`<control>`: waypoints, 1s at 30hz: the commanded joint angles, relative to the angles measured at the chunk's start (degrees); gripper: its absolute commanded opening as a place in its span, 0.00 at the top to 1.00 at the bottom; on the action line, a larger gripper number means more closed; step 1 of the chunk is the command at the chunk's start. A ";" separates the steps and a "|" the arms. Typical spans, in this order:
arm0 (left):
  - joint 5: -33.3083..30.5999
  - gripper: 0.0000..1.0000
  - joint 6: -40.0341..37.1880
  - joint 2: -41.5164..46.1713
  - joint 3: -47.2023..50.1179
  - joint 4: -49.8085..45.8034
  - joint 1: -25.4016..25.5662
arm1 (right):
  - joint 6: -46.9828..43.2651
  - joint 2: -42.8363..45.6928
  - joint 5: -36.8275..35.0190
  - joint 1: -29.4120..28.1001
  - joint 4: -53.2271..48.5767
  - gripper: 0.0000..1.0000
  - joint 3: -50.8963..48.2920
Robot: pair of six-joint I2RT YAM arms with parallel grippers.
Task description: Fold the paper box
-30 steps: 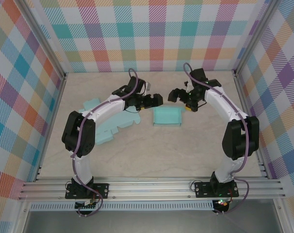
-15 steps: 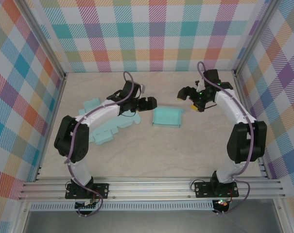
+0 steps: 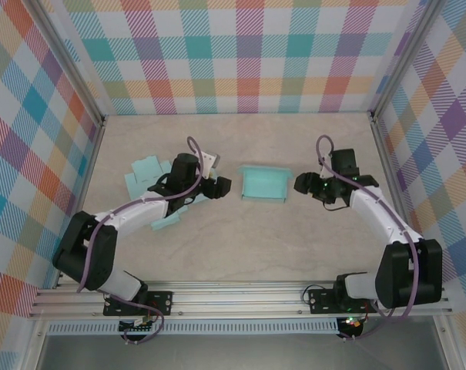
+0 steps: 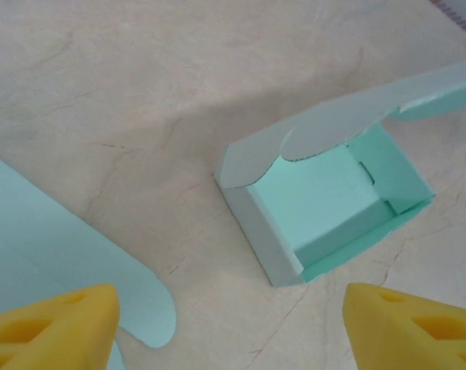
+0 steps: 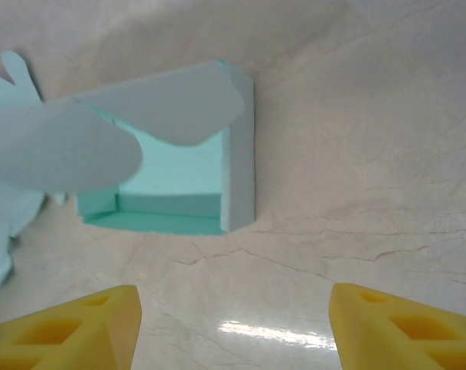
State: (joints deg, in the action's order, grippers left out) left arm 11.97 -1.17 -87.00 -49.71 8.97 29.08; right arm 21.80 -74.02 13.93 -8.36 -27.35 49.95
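Observation:
The teal paper box point(image 3: 263, 184) stands folded on the table between the arms, its lid flap still up. In the left wrist view the box point(image 4: 325, 204) lies ahead, open side toward the camera. In the right wrist view the box point(image 5: 175, 166) shows its inside under curved flaps. My left gripper point(image 3: 223, 187) is a short way left of the box, open with nothing between its yellow fingers point(image 4: 51, 324). My right gripper point(image 3: 302, 183) sits just right of the box, also open and empty, apart from it.
Flat teal paper blanks point(image 3: 152, 189) lie under and beside the left arm at the left of the table; one blank point(image 4: 55, 247) shows near the left fingers. Metal frame rails point(image 3: 240, 297) bound the near edge. Checked walls surround the table.
Both arms have drawn back from the box, left arm going left, right arm going right. Both pairs of jaws have narrowed somewhat. The box stays in place.

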 commanded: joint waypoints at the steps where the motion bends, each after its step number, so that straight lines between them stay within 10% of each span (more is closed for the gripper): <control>1: 2.70 0.23 -7.19 -3.89 -1.10 8.16 1.20 | -4.47 2.28 -2.97 -1.72 9.45 0.33 -2.61; 12: -0.10 0.26 -6.21 -13.36 -7.84 12.09 2.65 | -9.12 -5.56 -7.00 -4.81 15.18 0.32 1.49; 30: -2.20 0.64 -6.97 -17.27 -14.42 5.50 5.37 | -9.16 -13.34 -7.60 -7.84 15.58 0.55 8.98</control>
State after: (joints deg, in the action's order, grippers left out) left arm 10.57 -7.25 -104.18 -62.00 16.05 33.74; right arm 13.04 -86.98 6.61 -15.77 -12.84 57.54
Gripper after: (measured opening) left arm 0.371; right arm 0.458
